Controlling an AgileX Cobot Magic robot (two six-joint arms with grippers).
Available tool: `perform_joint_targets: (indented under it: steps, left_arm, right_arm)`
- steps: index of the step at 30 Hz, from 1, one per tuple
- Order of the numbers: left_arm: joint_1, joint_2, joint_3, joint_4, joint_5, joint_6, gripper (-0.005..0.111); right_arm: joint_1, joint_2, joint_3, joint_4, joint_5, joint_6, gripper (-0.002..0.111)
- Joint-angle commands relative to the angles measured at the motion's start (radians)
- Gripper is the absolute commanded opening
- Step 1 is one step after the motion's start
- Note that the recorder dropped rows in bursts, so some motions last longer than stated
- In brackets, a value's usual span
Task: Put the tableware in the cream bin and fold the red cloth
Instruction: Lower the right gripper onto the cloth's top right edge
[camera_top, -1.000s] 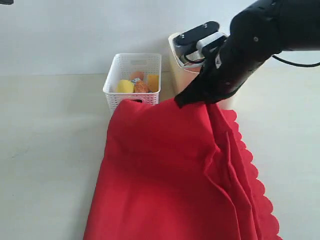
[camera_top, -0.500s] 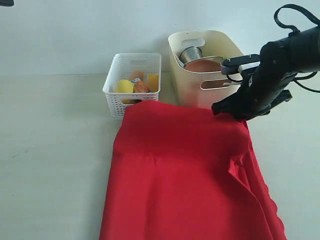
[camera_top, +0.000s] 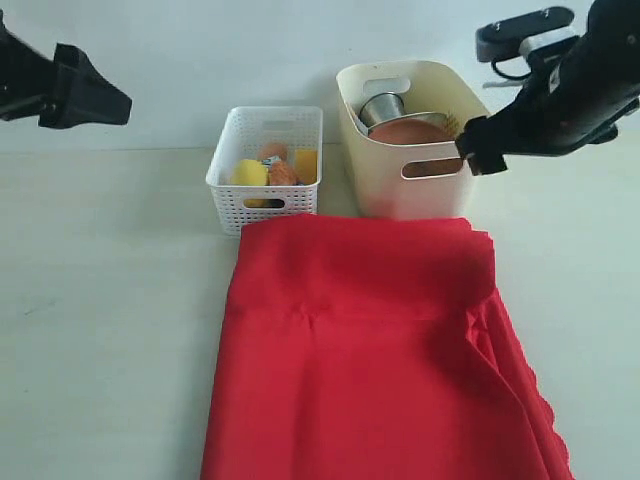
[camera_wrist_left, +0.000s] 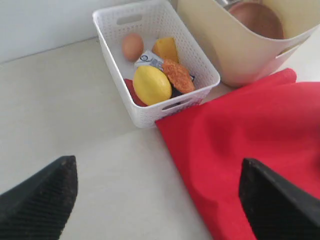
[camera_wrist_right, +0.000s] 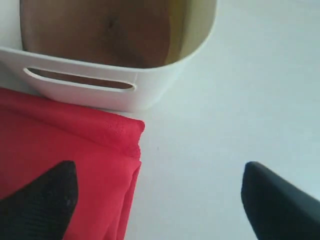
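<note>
Red cloth (camera_top: 370, 340): folded corner just below the right gripper (camera_wrist_right: 157, 197), long axis running away from it. Right gripper: jaws wide, empty, nearer than the left gripper (camera_wrist_left: 160, 200), likewise wide.

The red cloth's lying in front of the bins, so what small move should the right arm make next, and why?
Probably lower the right gripper onto the far right corner of the red cloth, beside the cream bin. The gripper hangs open and holds nothing, and the cloth lies wide, so it likely needs another fold.
</note>
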Motion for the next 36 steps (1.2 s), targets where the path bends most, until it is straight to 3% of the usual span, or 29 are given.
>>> perform_joint_targets:
  steps: [1, 8, 12, 18, 23, 26, 29, 33, 36]
  left_arm:
    - [-0.008, 0.017, 0.001, -0.003, 0.024, -0.001, 0.084]
    - [-0.008, 0.046, 0.007, 0.026, 0.046, -0.018, 0.084]
    - [-0.008, 0.058, 0.007, 0.026, 0.046, -0.038, 0.084]
    - [-0.008, 0.062, 0.007, 0.035, 0.062, -0.038, 0.084]
    - [-0.008, 0.062, 0.007, 0.037, 0.061, -0.038, 0.084]
    - [-0.008, 0.062, 0.007, 0.037, 0.055, -0.038, 0.084]
    - [-0.008, 0.062, 0.007, 0.037, 0.046, -0.038, 0.084]
    - [-0.008, 0.062, 0.007, 0.032, 0.046, -0.038, 0.084]
    - [-0.008, 0.062, 0.007, 0.030, 0.043, -0.038, 0.084]
  right_arm:
    - [-0.014, -0.071, -0.008, 0.068, 0.082, -0.058, 0.084]
    - [-0.011, -0.040, 0.066, 0.660, 0.240, -0.593, 0.081]
    - [-0.011, 0.022, 0.116, 0.946, 0.348, -0.876, 0.064]
    - [-0.011, 0.164, 0.121, 0.886, 0.310, -0.868, 0.034]
    - [-0.011, 0.249, 0.121, 0.650, 0.192, -0.665, 0.018]
    - [-0.011, 0.253, 0.118, 0.455, 0.119, -0.441, 0.016]
    - [-0.011, 0.234, 0.117, 0.363, 0.074, -0.339, 0.016]
    - [-0.011, 0.190, 0.117, 0.440, -0.020, -0.356, 0.016]
    - [-0.011, 0.160, 0.117, 0.582, -0.075, -0.509, 0.016]
